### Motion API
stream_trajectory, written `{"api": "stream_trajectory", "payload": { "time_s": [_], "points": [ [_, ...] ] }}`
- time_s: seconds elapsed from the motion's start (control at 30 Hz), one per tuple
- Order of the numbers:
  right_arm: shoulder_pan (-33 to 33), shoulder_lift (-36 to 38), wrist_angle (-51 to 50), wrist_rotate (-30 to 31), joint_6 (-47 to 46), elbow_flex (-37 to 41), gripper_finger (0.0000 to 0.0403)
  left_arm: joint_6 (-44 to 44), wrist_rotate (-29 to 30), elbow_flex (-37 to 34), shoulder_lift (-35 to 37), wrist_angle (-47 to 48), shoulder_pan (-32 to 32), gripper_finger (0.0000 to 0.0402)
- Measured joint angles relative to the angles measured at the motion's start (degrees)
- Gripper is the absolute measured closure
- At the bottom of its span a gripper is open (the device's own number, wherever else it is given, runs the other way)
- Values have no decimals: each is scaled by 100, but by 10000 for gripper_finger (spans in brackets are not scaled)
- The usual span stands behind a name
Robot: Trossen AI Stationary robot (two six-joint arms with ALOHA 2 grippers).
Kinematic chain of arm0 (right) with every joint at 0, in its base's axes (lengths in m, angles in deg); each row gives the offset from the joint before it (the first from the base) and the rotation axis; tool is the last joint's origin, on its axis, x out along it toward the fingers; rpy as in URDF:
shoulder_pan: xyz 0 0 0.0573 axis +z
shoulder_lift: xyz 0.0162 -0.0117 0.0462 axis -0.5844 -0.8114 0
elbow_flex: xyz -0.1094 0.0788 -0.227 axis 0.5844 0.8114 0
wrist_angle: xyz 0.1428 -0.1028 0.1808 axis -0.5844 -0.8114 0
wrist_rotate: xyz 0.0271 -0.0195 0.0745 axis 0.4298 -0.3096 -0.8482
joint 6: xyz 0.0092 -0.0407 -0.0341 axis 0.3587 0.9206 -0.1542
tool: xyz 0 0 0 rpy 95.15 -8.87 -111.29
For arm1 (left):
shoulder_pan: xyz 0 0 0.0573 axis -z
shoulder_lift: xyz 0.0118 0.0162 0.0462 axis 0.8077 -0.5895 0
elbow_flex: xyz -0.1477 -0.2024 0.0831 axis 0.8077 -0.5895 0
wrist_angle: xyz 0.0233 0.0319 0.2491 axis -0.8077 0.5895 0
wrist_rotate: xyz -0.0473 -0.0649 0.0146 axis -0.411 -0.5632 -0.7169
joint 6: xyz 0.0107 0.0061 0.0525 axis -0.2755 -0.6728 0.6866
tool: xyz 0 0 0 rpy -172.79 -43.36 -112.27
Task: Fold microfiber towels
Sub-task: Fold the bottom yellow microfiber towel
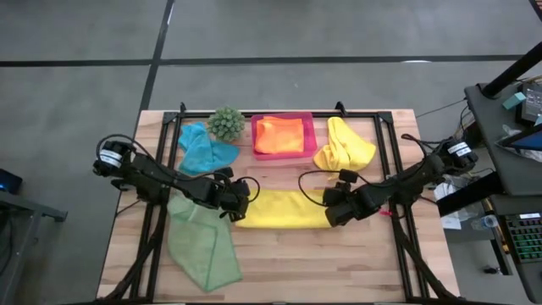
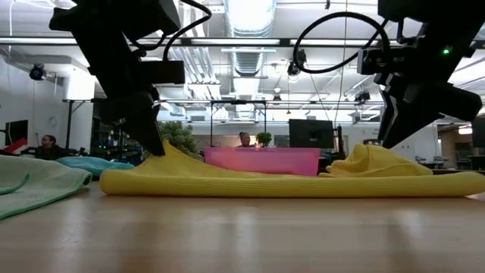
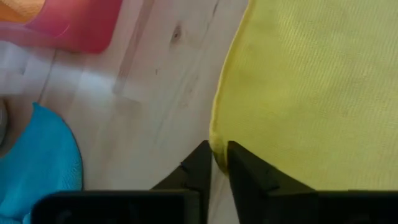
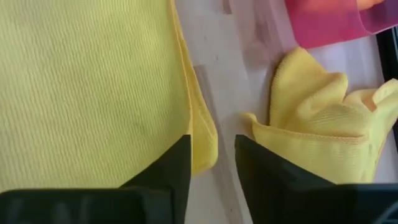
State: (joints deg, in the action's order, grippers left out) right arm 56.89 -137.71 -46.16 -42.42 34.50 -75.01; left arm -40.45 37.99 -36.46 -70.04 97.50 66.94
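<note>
Folded yellow towel point(image 1: 284, 209) lying mid-counter between two robot hands.
The left hand point(image 1: 239, 196) pinches its one end with narrow fingers; the right hand point(image 1: 333, 208), slightly parted, straddles the other end, beside a crumpled yellow towel point(image 1: 343, 146).

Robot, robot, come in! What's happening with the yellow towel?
Left gripper pinching folded yellow towel. Right gripper open around its other end. Nothing blocking.
</note>
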Motion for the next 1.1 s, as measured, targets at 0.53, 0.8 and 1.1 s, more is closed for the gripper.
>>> {"api": "stream_trajectory", "payload": {
  "time_s": [0.53, 0.8, 1.1],
  "points": [
    [-888, 9, 1789, 363, 1926, -9, 270, 334, -10, 48, 8, -1807, 6, 255],
    [-1067, 11, 2109, 20, 2536, 2, 269, 155, -58, 48, 13, -1862, 17, 255],
    [-1064, 15, 2124, -531, 2580, 79, 284, -23, -72, 92, 13, -2269, 17, 255]
  ]
}}
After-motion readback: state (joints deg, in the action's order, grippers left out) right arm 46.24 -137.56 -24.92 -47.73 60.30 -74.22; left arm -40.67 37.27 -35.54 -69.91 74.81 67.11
